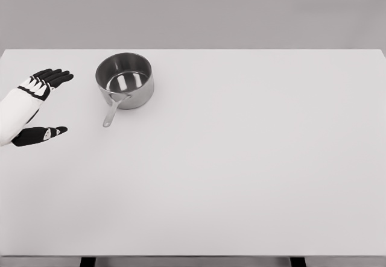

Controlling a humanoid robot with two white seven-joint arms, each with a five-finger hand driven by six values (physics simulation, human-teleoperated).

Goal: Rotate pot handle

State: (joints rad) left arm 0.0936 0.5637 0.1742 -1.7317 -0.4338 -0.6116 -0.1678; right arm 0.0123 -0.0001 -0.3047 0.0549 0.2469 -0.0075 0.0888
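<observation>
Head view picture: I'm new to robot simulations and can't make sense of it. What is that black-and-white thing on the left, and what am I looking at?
This is a simulator's render, seen from a camera on a humanoid robot's head, looking down at a white table. The black-and-white shape is the left robot hand on its white arm, fingers spread, holding nothing. Just to its right stands a steel pot, empty, with its handle pointing toward the camera and slightly left. The hand is apart from the pot. The right arm is out of view.
</observation>
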